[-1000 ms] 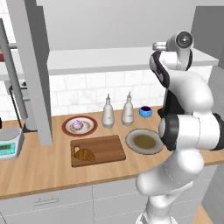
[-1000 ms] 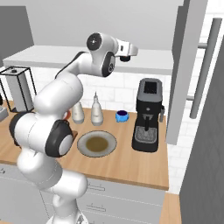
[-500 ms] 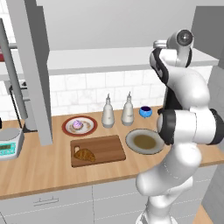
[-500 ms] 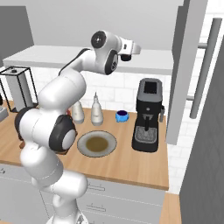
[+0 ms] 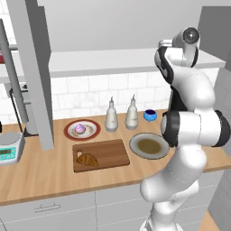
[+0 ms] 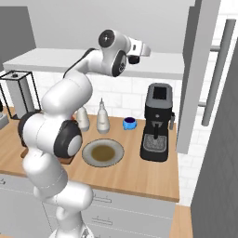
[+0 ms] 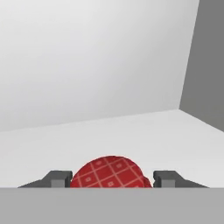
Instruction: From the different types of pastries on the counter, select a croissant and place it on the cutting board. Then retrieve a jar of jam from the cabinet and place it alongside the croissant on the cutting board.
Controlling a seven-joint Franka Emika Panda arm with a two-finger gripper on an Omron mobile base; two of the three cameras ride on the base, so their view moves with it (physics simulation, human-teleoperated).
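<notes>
the gripper (image 7: 109, 180) is seen spread open inside the cabinet (image 7: 87, 65), a finger on either side of the jam jar (image 7: 109, 173), whose red checked top sits between them. far below the gripper, the croissant (image 5: 87, 159) is laid on the cutting board (image 5: 106, 151).

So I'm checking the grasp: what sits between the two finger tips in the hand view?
In the hand view, the jar of jam, showing its red checked top, lies between the gripper's finger tips, with a narrow gap on each side.
</notes>
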